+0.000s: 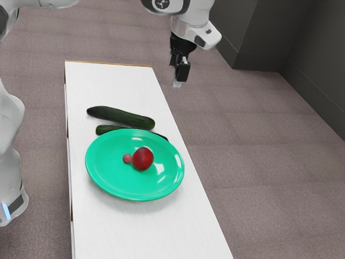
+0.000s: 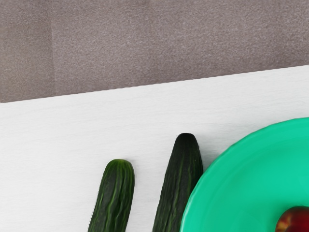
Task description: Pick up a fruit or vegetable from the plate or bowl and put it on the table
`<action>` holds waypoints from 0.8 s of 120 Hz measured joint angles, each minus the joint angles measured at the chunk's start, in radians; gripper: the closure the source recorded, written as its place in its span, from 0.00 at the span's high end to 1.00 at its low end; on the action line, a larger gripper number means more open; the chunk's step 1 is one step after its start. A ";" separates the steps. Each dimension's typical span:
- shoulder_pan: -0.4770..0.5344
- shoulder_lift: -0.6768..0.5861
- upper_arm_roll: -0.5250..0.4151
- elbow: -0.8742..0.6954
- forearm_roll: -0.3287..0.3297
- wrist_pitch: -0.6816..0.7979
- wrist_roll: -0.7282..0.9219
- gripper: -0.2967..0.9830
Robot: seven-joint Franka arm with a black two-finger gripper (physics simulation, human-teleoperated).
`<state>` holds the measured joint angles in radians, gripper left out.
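The round, deep-red fruit (image 1: 143,159) sat near the middle of the glossy green plate (image 1: 105,167), right beside a small pinkish ball (image 1: 127,158); whether those two touched, I could not tell. I judged the fruit fairly light and firm, with a smooth skin that might slip or bruise if I squeezed hard, and a shape likely to roll if I nudged it. The best hold seemed to be around its widest part, from straight above, on two opposite sides turned clear of the little ball, with an even, moderate press. The plate looked slick, so a sideways push could have set the fruit sliding.

My black claw (image 1: 178,80) hung above and beyond the edge of the white worktop (image 1: 188,226), well apart from the fruit. It touched neither fruit nor plate, and I saw nothing in its grip; how far open it stood, I could not tell. Two long dark-green cucumbers (image 1: 121,116) lay on the worktop by the plate, so the lowering called for room beside them.
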<state>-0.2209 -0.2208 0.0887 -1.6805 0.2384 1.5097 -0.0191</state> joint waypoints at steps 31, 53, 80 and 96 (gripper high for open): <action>0.004 0.070 0.004 -0.046 -0.073 0.044 -0.009 0.77; -0.028 0.055 0.007 -0.256 -0.220 0.143 -0.028 0.77; -0.045 -0.065 0.008 -0.475 -0.312 0.239 -0.063 0.77; -0.064 -0.093 0.008 -0.525 -0.330 0.275 -0.083 0.77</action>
<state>-0.2852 -0.3142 0.0966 -2.2060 -0.0915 1.7849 -0.1020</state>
